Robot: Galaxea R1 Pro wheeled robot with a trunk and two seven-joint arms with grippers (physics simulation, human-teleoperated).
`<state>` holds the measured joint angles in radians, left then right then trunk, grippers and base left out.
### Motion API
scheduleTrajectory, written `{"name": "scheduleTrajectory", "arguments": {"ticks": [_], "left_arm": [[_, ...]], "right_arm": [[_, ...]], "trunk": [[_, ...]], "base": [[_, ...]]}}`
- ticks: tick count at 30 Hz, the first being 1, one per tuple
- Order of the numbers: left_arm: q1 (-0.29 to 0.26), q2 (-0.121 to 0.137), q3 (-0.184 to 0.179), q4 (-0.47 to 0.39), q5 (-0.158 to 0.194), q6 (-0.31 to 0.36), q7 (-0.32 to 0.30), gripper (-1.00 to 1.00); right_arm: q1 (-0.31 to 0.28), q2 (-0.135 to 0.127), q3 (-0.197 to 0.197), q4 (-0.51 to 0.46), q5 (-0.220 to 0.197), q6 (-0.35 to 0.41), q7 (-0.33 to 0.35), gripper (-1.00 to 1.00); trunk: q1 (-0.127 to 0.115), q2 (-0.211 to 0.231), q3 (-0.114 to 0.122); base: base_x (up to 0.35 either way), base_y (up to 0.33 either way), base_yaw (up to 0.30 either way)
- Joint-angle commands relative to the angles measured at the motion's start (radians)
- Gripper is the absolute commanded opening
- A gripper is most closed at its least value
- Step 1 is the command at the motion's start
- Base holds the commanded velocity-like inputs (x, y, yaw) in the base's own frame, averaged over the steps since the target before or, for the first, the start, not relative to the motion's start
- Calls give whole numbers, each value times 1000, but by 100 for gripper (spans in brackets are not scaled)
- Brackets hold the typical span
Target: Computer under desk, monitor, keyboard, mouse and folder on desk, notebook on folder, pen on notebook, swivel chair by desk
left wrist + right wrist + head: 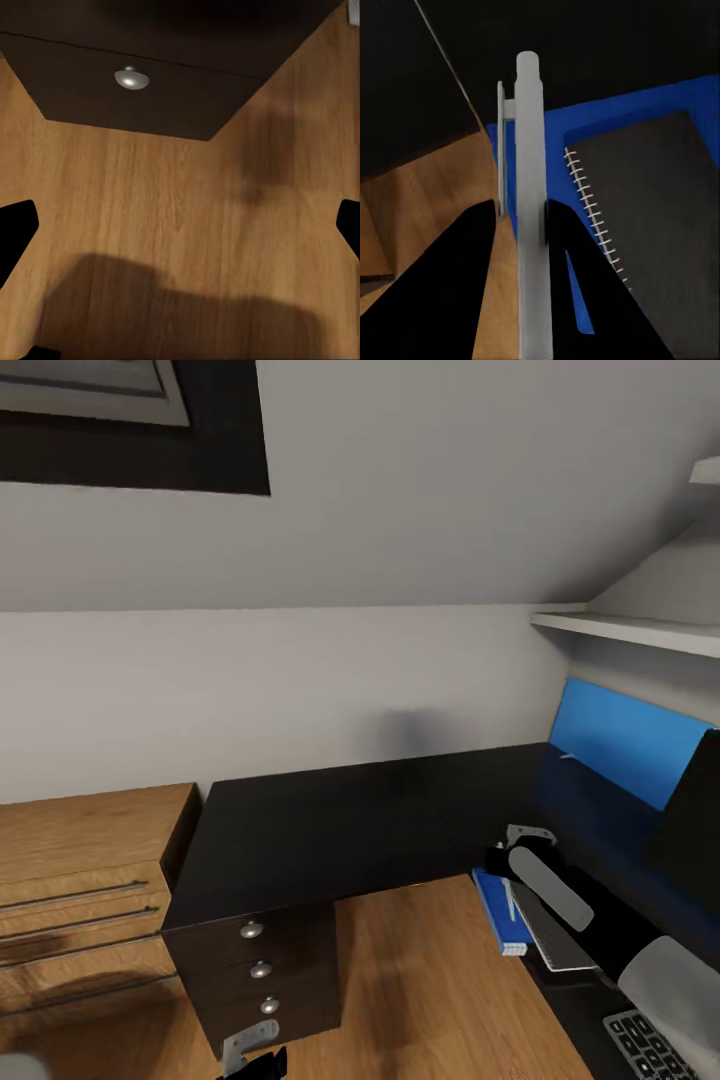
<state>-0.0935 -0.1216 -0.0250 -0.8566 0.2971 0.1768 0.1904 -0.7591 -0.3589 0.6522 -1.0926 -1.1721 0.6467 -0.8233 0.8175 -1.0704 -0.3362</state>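
Low in the right wrist view, the right pincer (pixel 531 247) is clamped on the pen (pixel 530 187), whose white shaft runs up the middle of the frame between the two dark fingers (pixel 465 277). Behind it, at the right of that frame, the notebook (pixel 652 225) with its wire spiral lies on the blue folder (pixel 607 112), and both rest on the black desk (pixel 585 52).

At the lower right of the head view, the keyboard (pixel 650 1048) shows at the corner, then the right arm, then the folder (pixel 497 912) near the desk (pixel 330 820) edge with the notebook (pixel 555 940) on it. The monitor (pixel 690 810) stands at the right edge, before the blue panel.

At the bottom of the head view the left pincer (pixel 252 1050) hangs before the drawers; in its wrist view the jaws stand apart and hold nothing.

I judge the step is laying the pen on the notebook. The pen seems to hang over the folder's edge, beside the spiral, so it should first travel over the grey cover, come down low, and be let go flat, as it may roll off.
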Motion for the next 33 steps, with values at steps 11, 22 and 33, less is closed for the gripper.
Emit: {"name": "scheduleTrajectory", "arguments": {"ticks": [11,22,33], "left_arm": [[0,0,-2,-2,11,4,7,100],[0,-2,-1,-2,11,4,7,100],[0,-5,-1,-2,11,6,3,100]], "right_arm": [[-2,1,3,58,102,-3,33,-100],[-2,6,4,148,136,-26,116,-100],[-2,6,0,164,207,-33,162,-100]], "trunk": [[0,-1,7],[0,-1,8],[0,-1,8]], "base": [[0,0,-241],[64,0,-20],[98,-7,0]]}}
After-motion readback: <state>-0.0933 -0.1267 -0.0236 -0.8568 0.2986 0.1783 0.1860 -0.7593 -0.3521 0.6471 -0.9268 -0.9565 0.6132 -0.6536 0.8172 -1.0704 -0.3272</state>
